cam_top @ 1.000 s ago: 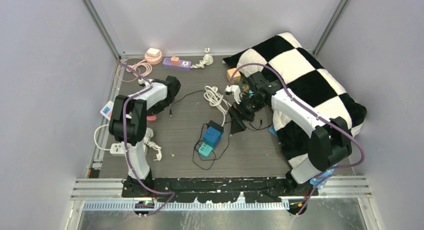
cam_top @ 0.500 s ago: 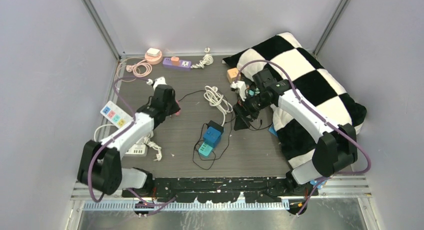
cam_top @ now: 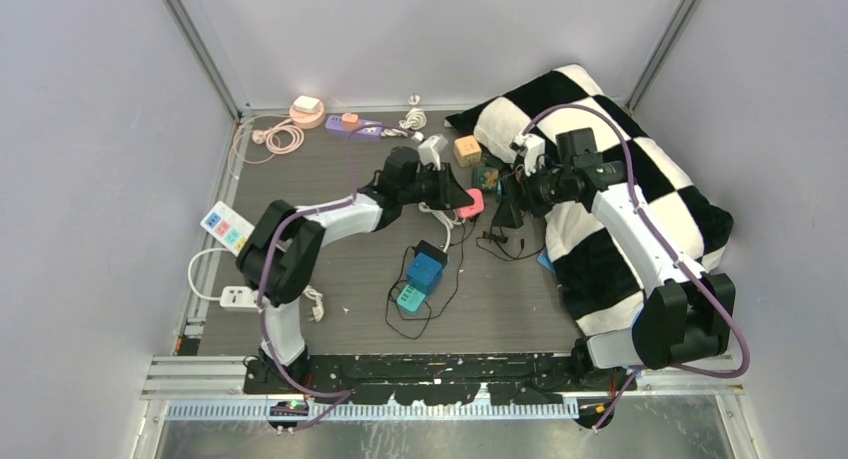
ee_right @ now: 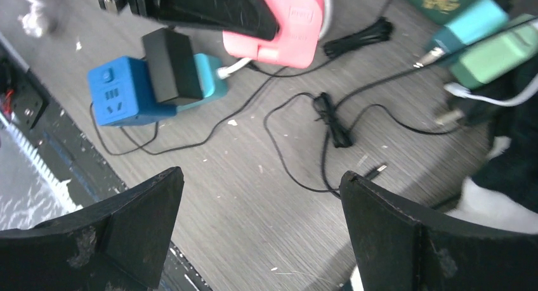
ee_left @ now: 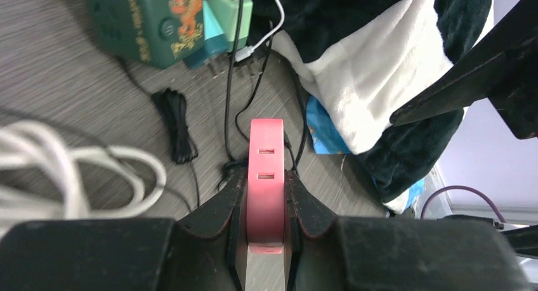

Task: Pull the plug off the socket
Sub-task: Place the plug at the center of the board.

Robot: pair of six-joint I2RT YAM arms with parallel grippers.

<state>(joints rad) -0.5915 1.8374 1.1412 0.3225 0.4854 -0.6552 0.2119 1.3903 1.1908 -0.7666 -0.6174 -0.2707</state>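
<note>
Inside left end effector (ee_left: 265, 180): pink plug (ee_left: 265, 142).

From high on the near side we look down over the whole table (cam_top: 350, 269). Both wrist cameras look down closely at its middle. All three views share the pink charger (cam_top: 471, 203).

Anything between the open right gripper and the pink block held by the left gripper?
Nothing visible stands between the right gripper and the pink block; only a thin black cable lies flat on the table below.
</note>
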